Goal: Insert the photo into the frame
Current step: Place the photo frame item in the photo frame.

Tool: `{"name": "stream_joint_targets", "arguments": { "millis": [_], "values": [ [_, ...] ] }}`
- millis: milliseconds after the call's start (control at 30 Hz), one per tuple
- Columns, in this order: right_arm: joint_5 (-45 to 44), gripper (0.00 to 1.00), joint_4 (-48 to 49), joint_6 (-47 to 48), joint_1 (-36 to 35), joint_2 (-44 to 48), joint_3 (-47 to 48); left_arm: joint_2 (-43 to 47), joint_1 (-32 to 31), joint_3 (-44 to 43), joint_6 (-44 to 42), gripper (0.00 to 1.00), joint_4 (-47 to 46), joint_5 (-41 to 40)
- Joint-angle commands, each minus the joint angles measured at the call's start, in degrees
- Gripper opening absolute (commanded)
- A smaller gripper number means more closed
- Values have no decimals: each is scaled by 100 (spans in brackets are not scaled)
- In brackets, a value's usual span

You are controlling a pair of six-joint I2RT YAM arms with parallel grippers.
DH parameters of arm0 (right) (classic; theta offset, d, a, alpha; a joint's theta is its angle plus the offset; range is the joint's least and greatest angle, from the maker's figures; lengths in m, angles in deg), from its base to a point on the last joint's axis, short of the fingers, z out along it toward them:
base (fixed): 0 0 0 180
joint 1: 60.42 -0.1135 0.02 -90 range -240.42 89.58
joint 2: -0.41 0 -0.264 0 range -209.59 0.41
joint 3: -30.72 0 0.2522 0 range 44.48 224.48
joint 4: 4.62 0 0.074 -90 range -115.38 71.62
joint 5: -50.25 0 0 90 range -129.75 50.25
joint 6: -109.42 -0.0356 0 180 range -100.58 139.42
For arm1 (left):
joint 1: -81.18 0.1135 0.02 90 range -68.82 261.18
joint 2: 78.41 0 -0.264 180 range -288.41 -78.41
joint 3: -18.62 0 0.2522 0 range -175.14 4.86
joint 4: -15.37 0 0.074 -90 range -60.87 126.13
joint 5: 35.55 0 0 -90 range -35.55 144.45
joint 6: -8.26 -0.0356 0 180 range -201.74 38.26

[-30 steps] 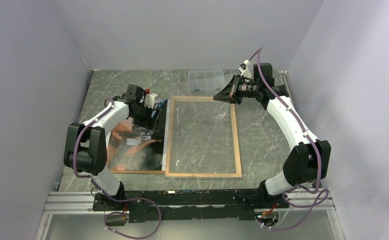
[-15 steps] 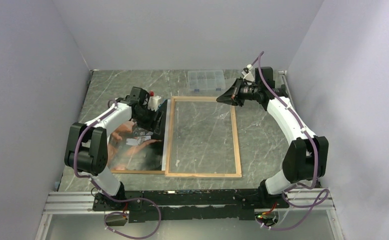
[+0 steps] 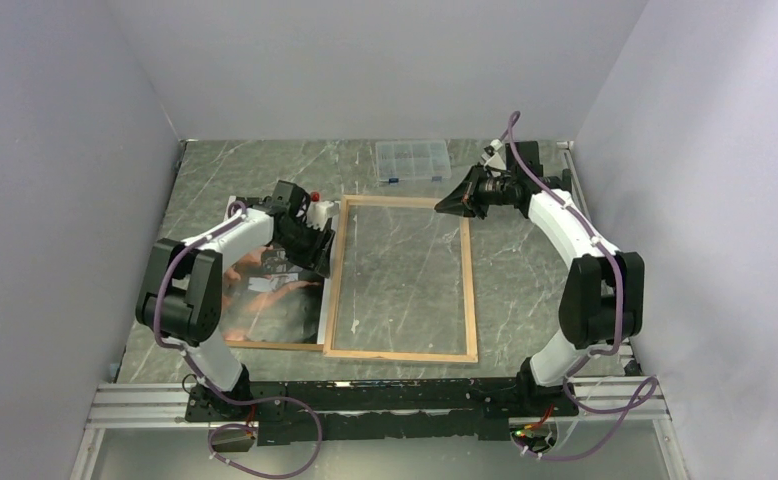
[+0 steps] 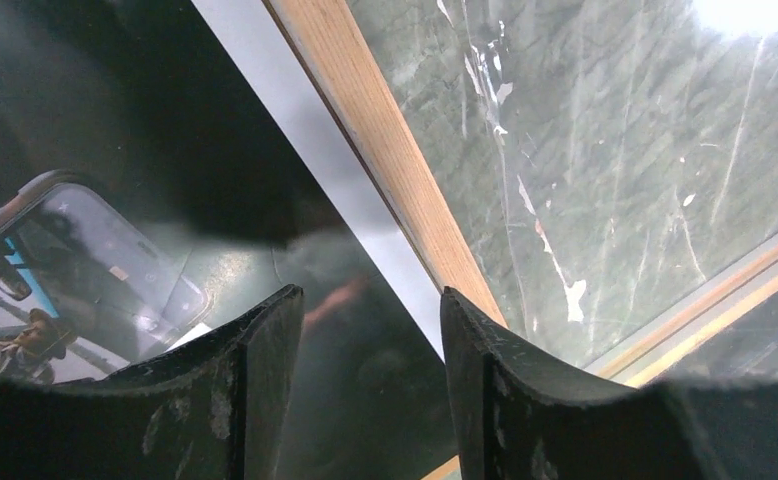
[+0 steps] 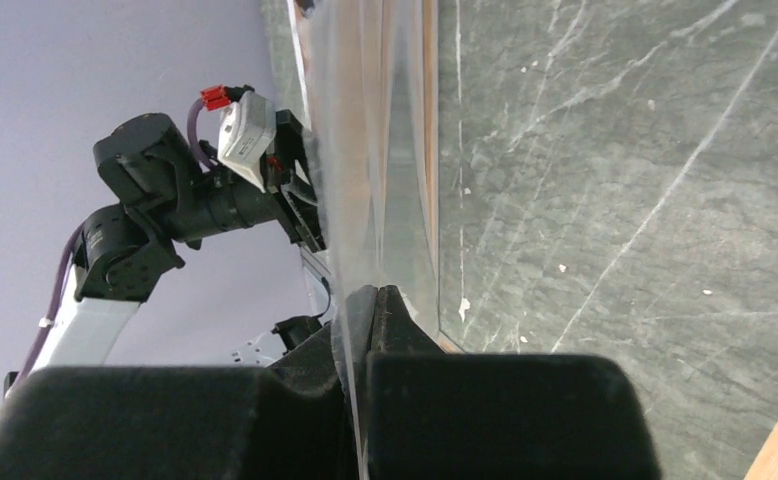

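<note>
From above, the photo [image 3: 270, 295] lies flat beside the frame [image 3: 470, 290], not in it yet, so you still have the main job to do. Since a second ago, your left gripper [image 3: 317, 252] slid closer to the frame, and the frame turned a little.

Left wrist: the fingers are spread over the photo's edge.

Right wrist: your right gripper [image 5: 370, 295] pinches the frame's clear sheet.

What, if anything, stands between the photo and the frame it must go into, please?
Nothing visible does. The photo lies right beside the frame's left rail, under the open left claw; the right claw is shut on the frame's clear sheet.
</note>
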Motion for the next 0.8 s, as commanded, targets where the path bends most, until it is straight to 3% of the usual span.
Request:
{"name": "stream_joint_targets", "arguments": {
  "millis": [0, 400, 767],
  "values": [
    [188, 0, 6, 158, 41, -162, 326, -131, -32, 3, 109, 56, -178, 206],
    [302, 0, 253, 67, 54, -468, 247, -452, -32, -42, 107, 40, -237, 360],
    [333, 0, 253, 126, 56, -729, 395, -455, -32, -66, 78, 38, -210, 608]
  ]
}}
